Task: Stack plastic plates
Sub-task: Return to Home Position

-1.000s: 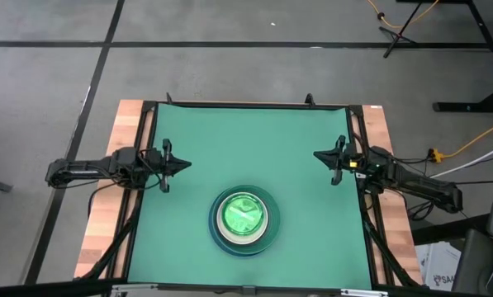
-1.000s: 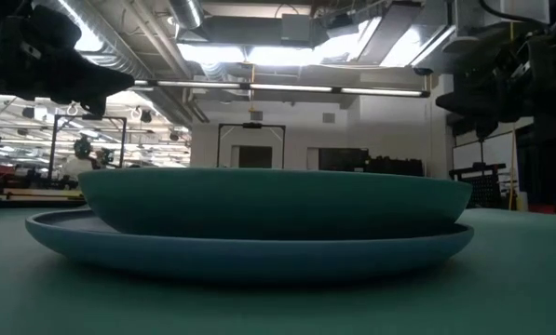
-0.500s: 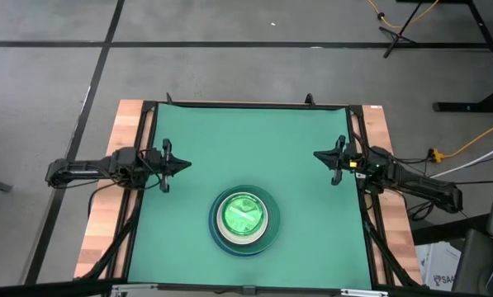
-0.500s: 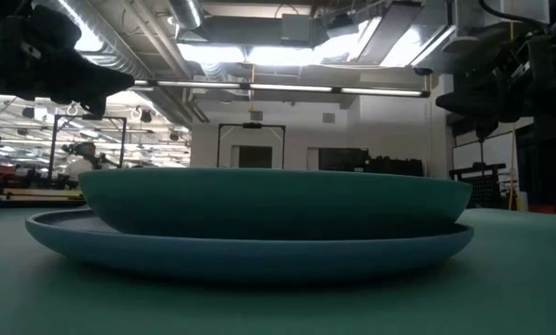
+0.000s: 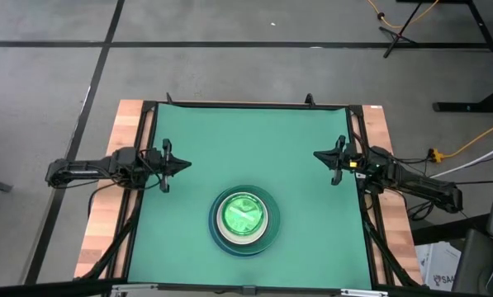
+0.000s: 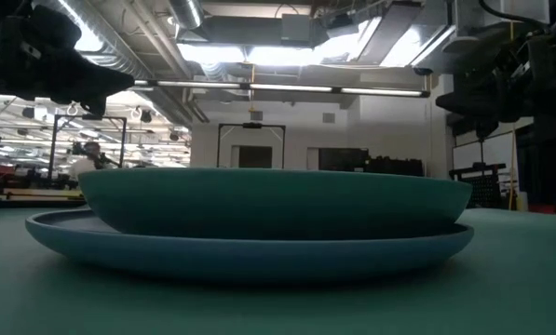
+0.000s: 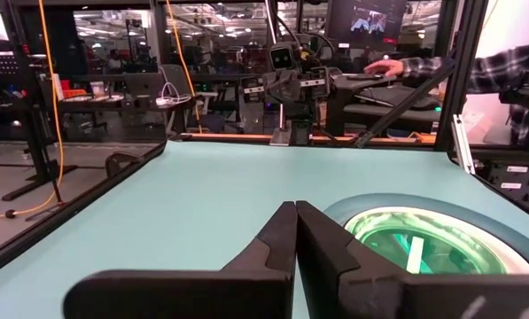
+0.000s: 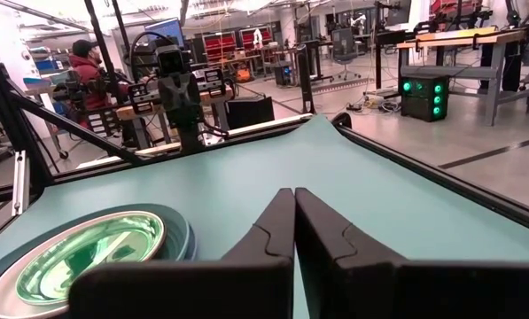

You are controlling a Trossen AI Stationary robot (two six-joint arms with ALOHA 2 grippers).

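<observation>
Black left gripper (image 5: 180,163) clenched on nothing, fingertips (image 7: 282,235) pressed flat together, parked just inside the left edge of the mat and pointing right across it. Black right gripper (image 5: 319,154) likewise clenched and empty, fingertips (image 8: 277,221) meeting along a thin seam, parked just inside the right edge and pointing left. Both well apart from the plates, one on each side, a little farther back than the stack.

Between them and nearer: a single stack of plates (image 5: 244,219), midway between left and right, close to the near edge of the mat. On top, a see-through green plate (image 5: 244,214), glossy and catching the light. Around it, the pale rim of a white plate (image 5: 220,216). Underneath, seen level in the low view, a deep teal plate (image 6: 274,200) nested in a wider, flatter light-blue plate (image 6: 250,251) lying right on the table. Layers between green and white too hidden to tell apart.

Under everything, a green mat (image 5: 246,132) framed in black, on a wooden table (image 5: 126,115) showing along the left and right sides. Grey floor (image 5: 229,49) with dark lines beyond the far edge.

Farther off in the room, a person in a red jacket (image 8: 85,69) past the left side of the table. Past the right side, a plaid sleeve (image 7: 503,60) with a hand (image 7: 384,65) at its end.
</observation>
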